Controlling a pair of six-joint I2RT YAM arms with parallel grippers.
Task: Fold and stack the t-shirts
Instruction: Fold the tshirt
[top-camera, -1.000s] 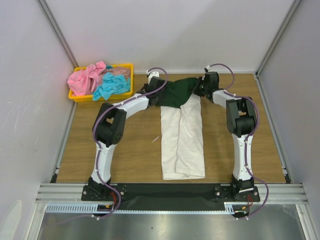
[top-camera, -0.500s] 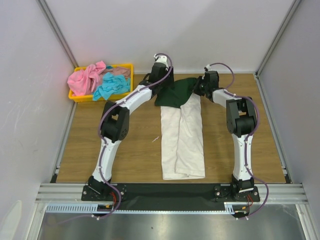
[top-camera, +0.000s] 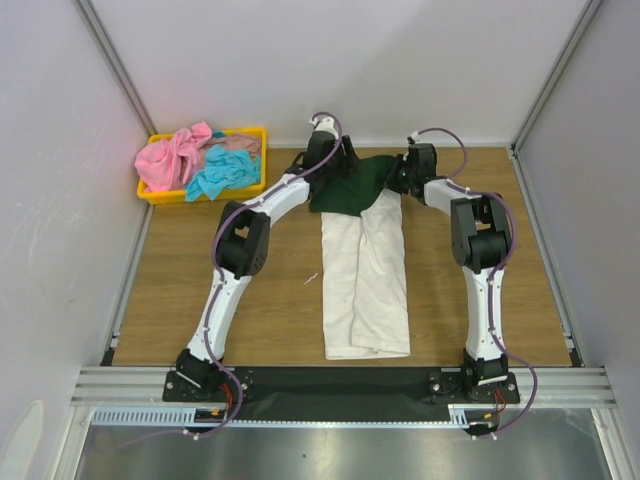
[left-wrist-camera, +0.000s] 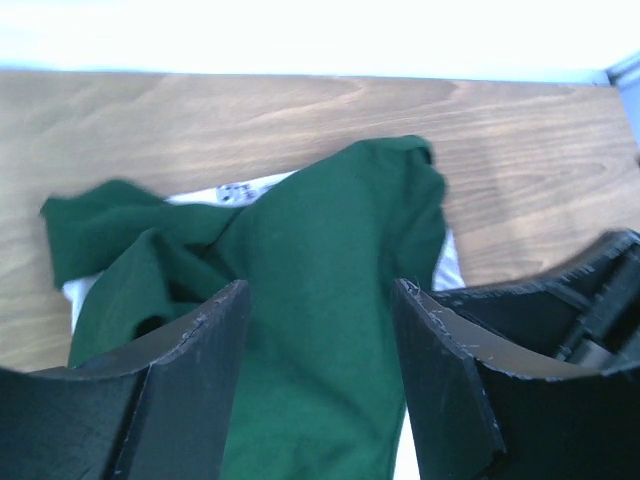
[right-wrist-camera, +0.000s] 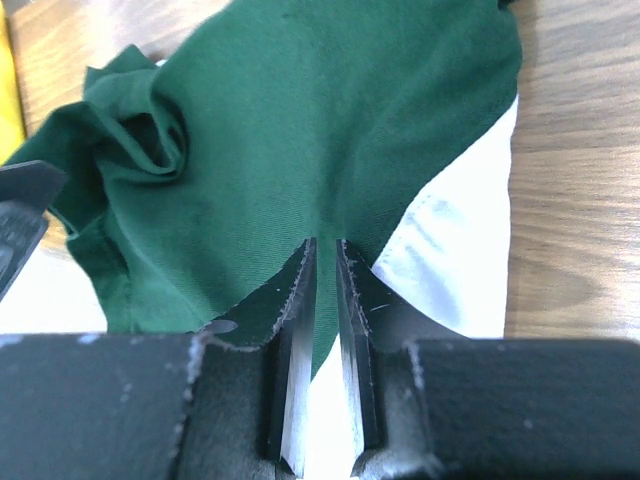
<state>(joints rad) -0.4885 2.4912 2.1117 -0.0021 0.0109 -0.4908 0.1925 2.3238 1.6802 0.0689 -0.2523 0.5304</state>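
A white t-shirt (top-camera: 365, 290) with dark green sleeves (top-camera: 352, 187) lies on the table, folded into a long strip, with the sleeves bunched at the far end. My left gripper (top-camera: 332, 160) hovers open just over the sleeves; green cloth (left-wrist-camera: 310, 230) shows in the gap of the left gripper (left-wrist-camera: 320, 292), but nothing is pinched. My right gripper (top-camera: 399, 173) sits at the sleeves' right edge. In the right wrist view the right gripper (right-wrist-camera: 326, 246) is shut on a fold of the green cloth (right-wrist-camera: 300, 120), next to the white body (right-wrist-camera: 450, 262). A pink t-shirt (top-camera: 170, 155) and a turquoise t-shirt (top-camera: 222, 172) lie crumpled in the tray.
The yellow plastic tray (top-camera: 153, 196) stands at the back left corner of the wooden table (top-camera: 260, 300). Grey walls close in the back and both sides. A metal rail (top-camera: 340, 385) with the arm bases runs along the near edge.
My left arm has swung from the sleeves' left side toward the back, so its gripper now hangs over the far end. The right gripper has held still on the cloth.
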